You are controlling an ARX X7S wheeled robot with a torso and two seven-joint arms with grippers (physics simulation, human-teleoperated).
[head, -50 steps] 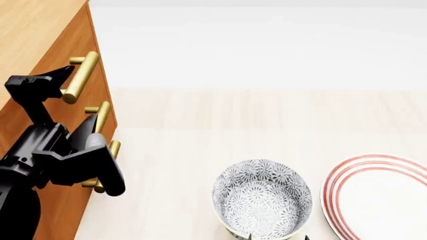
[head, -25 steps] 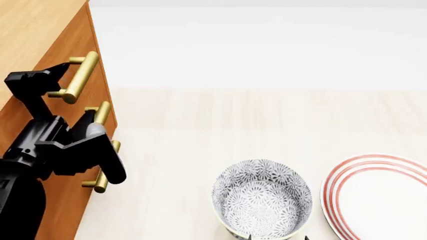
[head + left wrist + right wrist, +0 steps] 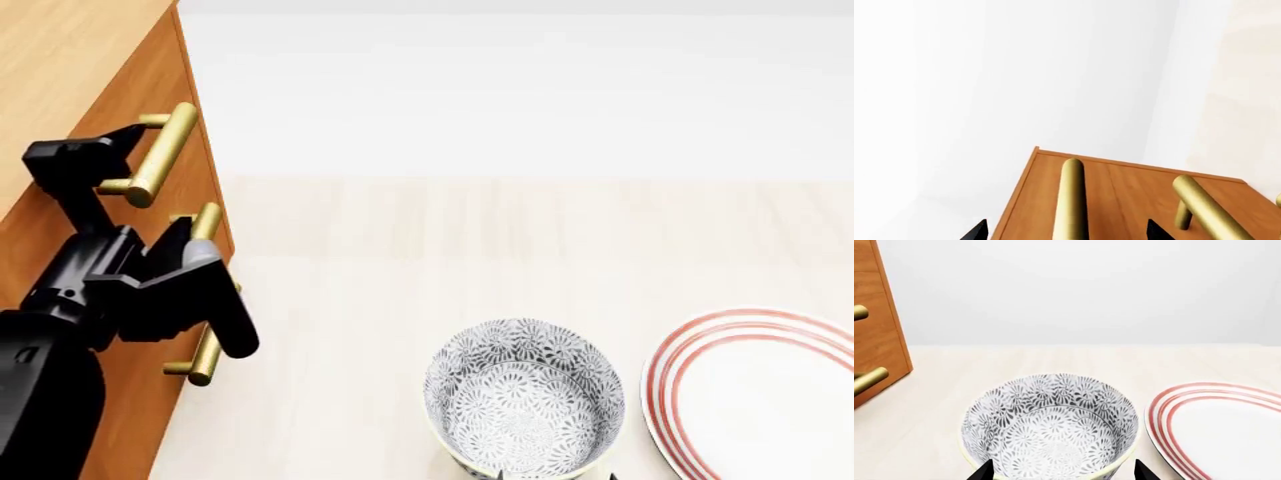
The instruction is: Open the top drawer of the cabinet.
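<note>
The cabinet [image 3: 60,70] stands at the left, orange-brown with a lighter top. The top drawer [image 3: 134,115] is closed, and its brass bar handle [image 3: 166,148] is the uppermost of three. My left gripper [image 3: 114,160] is open with one finger on each side of that handle's lower part. In the left wrist view the handle [image 3: 1072,200] runs between the two black fingertips [image 3: 977,231] of my left gripper [image 3: 1066,232] without visible contact. My right gripper [image 3: 1062,472] is open and empty, low beside the patterned bowl [image 3: 1054,430].
The two lower drawer handles [image 3: 203,228] sit below the top one, partly behind my left arm [image 3: 134,300]. The patterned bowl [image 3: 523,398] and a red-rimmed plate [image 3: 761,400] rest on the pale floor at the lower right. A white wall is beyond.
My left gripper has moved in from beside the top handle so that its fingers straddle it, then shifted slightly right. The drawer and the right arm have not moved.
</note>
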